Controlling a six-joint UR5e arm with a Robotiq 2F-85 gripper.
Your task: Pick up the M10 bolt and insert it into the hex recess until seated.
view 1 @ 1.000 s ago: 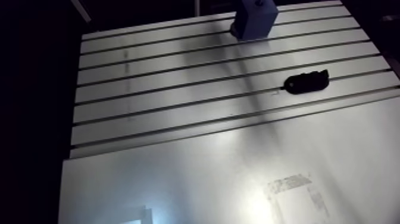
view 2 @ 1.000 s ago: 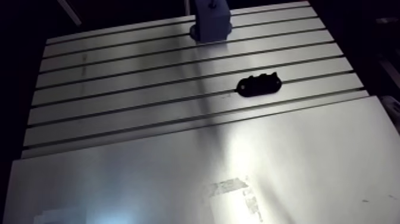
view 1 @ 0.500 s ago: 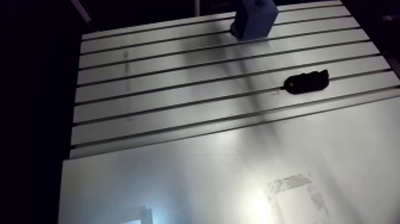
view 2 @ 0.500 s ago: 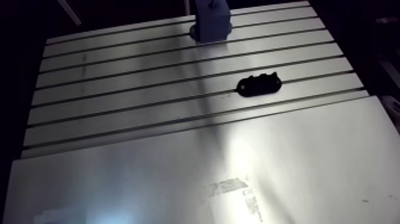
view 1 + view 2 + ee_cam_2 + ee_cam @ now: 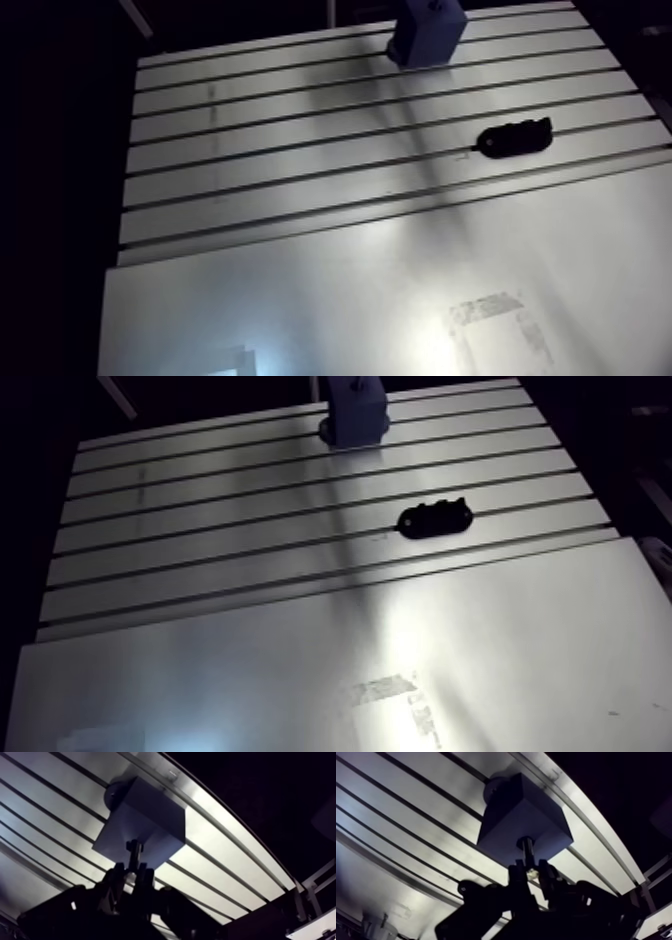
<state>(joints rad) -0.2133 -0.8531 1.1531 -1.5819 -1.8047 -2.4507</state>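
Wrist view, looking down past my end effector: its two dark fingers are drawn in narrow and clamp the M10 bolt between them. The bolt is a short dark rod. Its long axis runs straight ahead out of the fingers, toward a blue-grey block that stands on the slotted aluminium table.

The bolt's far end meets the block's facing surface, about the middle of that face. The bolt covers the hex recess, so I cannot tell whether the tip has entered it or only rests at its mouth. I also cannot tell which end of the bolt is the head.

I judge that the coming move turns on this alignment. The recess lies directly ahead of the end effector along the bolt's own axis, so the push should go along that line with no sideways drift. A tilt could jam the bolt against the recess walls.

In the arm view the block sits at the table's far edge. A dark oblong object, which I cannot identify, lies well apart from it. The end effector does not show there.

Against the earlier arm views, nothing has visibly shifted: the block, the dark object and the framing all match.
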